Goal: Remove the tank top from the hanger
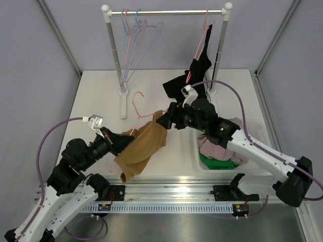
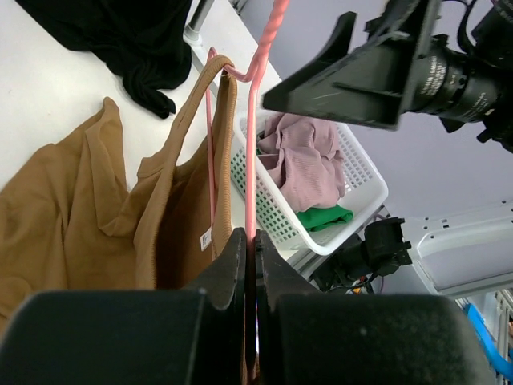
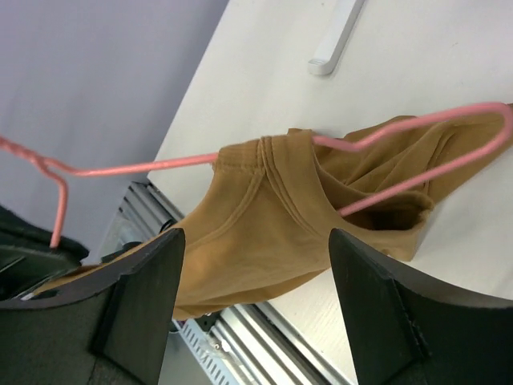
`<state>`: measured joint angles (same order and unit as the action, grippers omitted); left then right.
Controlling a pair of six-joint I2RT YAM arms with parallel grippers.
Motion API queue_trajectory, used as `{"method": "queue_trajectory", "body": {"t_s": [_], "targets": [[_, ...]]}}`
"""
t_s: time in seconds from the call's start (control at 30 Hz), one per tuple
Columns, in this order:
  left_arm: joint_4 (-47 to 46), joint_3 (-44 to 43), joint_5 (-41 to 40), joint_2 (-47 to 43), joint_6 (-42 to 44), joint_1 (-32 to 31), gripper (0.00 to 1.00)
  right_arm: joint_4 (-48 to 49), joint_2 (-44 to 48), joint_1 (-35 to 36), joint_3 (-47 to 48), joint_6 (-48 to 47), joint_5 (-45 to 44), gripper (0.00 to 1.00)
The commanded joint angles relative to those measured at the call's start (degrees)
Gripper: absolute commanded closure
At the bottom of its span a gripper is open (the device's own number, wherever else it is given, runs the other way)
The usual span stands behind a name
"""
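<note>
A tan tank top [image 1: 144, 146] hangs on a pink wire hanger [image 1: 137, 108] held above the table's front middle. My left gripper [image 1: 127, 138] is shut on the hanger's wire, seen in the left wrist view [image 2: 253, 249] with the wire [image 2: 250, 144] pinched between the jaws and the top [image 2: 80, 216] draped to the left. One strap loops over the hanger's shoulder. My right gripper [image 1: 164, 121] is open just right of the top's upper end. In the right wrist view [image 3: 252, 241] its fingers straddle the top [image 3: 264, 200] without touching; the hanger [image 3: 401, 136] runs across.
A white clothes rack [image 1: 166, 11] stands at the back with several empty hangers on the left. A black garment [image 1: 194, 75] hangs from its right end and trails onto the table. A white basket [image 1: 251, 128] of pink and green clothes sits right of the top.
</note>
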<state>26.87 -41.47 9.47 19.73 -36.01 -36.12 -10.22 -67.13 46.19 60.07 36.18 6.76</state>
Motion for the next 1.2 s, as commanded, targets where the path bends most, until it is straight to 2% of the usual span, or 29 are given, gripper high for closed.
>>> {"method": "queue_trajectory", "body": {"t_s": [0.0,0.1,0.23,0.33,0.37,0.47,0.63,0.73,0.83,0.97,1.07,1.17], "targets": [[-6.1,0.4,1.7,-0.2,-2.4,-0.2,1.00,3.0,-4.3,3.2,5.0,-4.3,-8.7,0.21],[-6.0,0.5,1.5,-0.2,-2.3,-0.2,1.00,3.8,-7.5,3.9,6.2,-5.2,-9.0,0.21],[-6.2,-0.1,1.9,0.1,-2.1,-0.2,1.00,4.0,-10.2,4.3,6.9,-6.2,-11.9,0.33],[-6.2,-0.1,2.5,0.1,-2.1,-0.2,1.00,4.0,-11.4,4.3,7.0,-7.4,-14.2,0.60],[-6.1,-0.1,2.6,0.1,-2.0,-0.2,1.00,4.1,-11.6,4.3,6.9,-7.6,-14.8,0.78],[-4.9,-0.5,1.7,0.0,-1.3,-0.2,1.00,3.3,-11.8,4.3,7.1,-8.6,-16.4,1.00],[0.7,-2.7,-2.4,0.4,1.5,-0.2,1.00,1.0,-9.8,4.3,5.4,-9.9,-22.5,1.00],[4.0,-4.2,-1.3,1.3,3.4,-0.2,1.00,-3.7,-10.1,3.6,6.3,-12.0,-30.5,1.00],[5.1,-4.8,1.7,1.3,4.3,-0.2,1.00,-8.5,-11.5,-0.6,8.0,-13.2,-33.3,1.00],[6.1,-5.7,2.1,-1.2,3.7,-0.2,1.00,-8.9,-13.6,-7.3,6.8,-13.9,-30.4,1.00],[5.7,-6.5,3.8,-2.2,3.2,-0.2,1.00,-8.6,-13.8,-8.4,6.1,-14.6,-27.3,1.00],[4.3,-6.9,5.9,-2.3,2.6,-0.2,1.00,-7.4,-12.0,-8.5,5.0,-14.8,-19.4,1.00]]}}
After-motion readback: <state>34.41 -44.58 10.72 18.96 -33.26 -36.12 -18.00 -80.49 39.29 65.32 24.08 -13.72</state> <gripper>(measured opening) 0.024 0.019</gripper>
